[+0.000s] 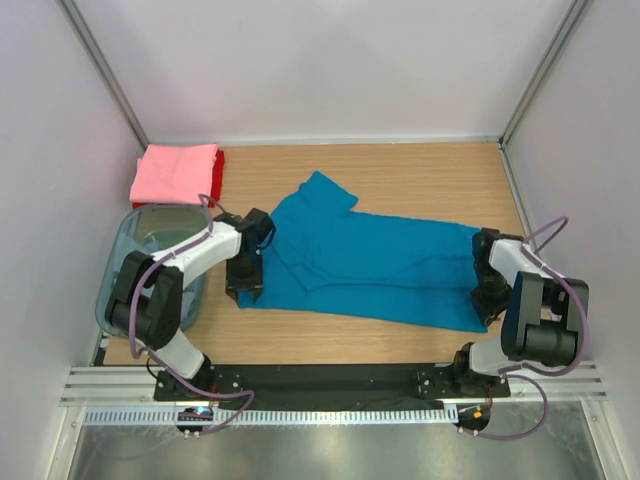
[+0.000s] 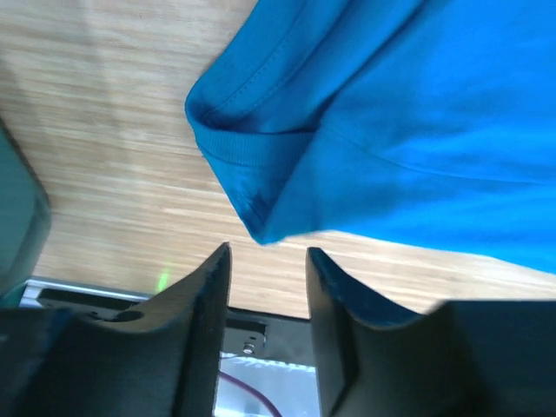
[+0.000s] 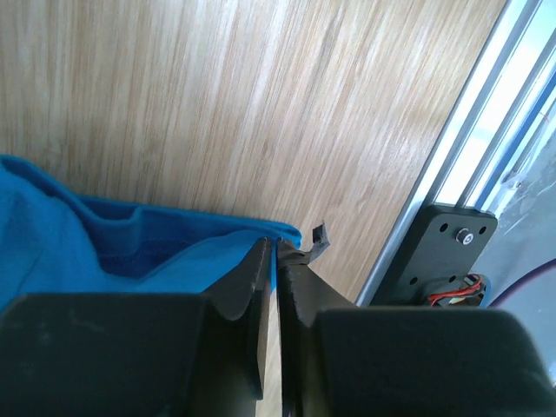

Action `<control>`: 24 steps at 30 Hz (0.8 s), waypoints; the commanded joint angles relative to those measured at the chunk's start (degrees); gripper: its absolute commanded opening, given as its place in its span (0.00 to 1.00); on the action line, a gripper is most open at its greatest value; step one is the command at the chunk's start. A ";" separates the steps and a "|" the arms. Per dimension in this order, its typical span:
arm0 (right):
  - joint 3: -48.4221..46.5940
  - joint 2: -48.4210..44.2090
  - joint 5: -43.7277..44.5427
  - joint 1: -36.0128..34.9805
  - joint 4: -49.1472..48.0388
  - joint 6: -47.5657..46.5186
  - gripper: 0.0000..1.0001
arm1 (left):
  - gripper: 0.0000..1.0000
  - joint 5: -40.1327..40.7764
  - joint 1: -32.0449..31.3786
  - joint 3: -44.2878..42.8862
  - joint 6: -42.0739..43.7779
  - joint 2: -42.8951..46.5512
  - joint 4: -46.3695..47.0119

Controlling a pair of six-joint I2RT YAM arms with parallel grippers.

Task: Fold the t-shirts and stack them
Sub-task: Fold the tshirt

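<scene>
Top external view: a teal blue t-shirt (image 1: 370,265) is spread across the middle of a wooden table (image 1: 420,180), laid lengthwise from left to right, with one sleeve pointing toward the far edge. At the far left corner a folded pink t-shirt (image 1: 175,172) is seen lying on a red t-shirt (image 1: 219,170), of which only a thin strip shows along the right side. A translucent grey-blue bin (image 1: 150,260) is placed at the left edge, nearer than the folded pile and partly hidden by the left arm. The left gripper (image 1: 245,290) is positioned at the near left corner of the teal shirt, and the right gripper (image 1: 490,305) at its near right end.

Left wrist view: the left gripper (image 2: 268,252) is shown with its two dark fingers spread apart and nothing held between them. The ribbed corner of the teal blue t-shirt (image 2: 391,130) is seen just beyond the fingertips, lying on the table (image 2: 104,130). A part of the bin (image 2: 17,217) is visible at the left margin.

Right wrist view: the right gripper (image 3: 274,248) is shown with its fingers pressed almost together, and the thin edge of the teal blue t-shirt (image 3: 78,226) lies at their tips. The cloth is bunched to the left of the fingers. Bare table (image 3: 261,104) fills the upper part, and a metal rail (image 3: 486,130) is seen at the right.
</scene>
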State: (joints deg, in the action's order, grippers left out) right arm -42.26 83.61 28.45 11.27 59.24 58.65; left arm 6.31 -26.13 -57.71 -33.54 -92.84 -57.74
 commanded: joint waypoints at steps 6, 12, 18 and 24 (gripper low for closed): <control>-13.00 -7.68 -6.20 0.16 4.30 -7.41 0.41 | 0.51 -3.39 0.20 -16.10 -0.47 4.33 -1.95; -30.49 7.83 -10.60 2.26 -3.33 -19.70 0.51 | 0.56 -5.95 0.55 -22.17 -2.14 2.14 2.98; -43.24 19.20 -16.74 4.81 -12.48 -30.78 0.48 | 0.57 -11.39 1.43 -25.25 -5.03 -1.38 3.16; -49.05 29.49 -22.55 6.48 -16.35 -36.59 0.46 | 0.56 -14.82 2.05 -24.37 -8.55 -5.42 5.97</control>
State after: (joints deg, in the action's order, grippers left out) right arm -87.79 111.09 9.63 16.99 45.58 27.57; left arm -4.89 -24.58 -80.88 -39.31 -96.38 -54.04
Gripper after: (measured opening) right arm 0.468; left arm 0.562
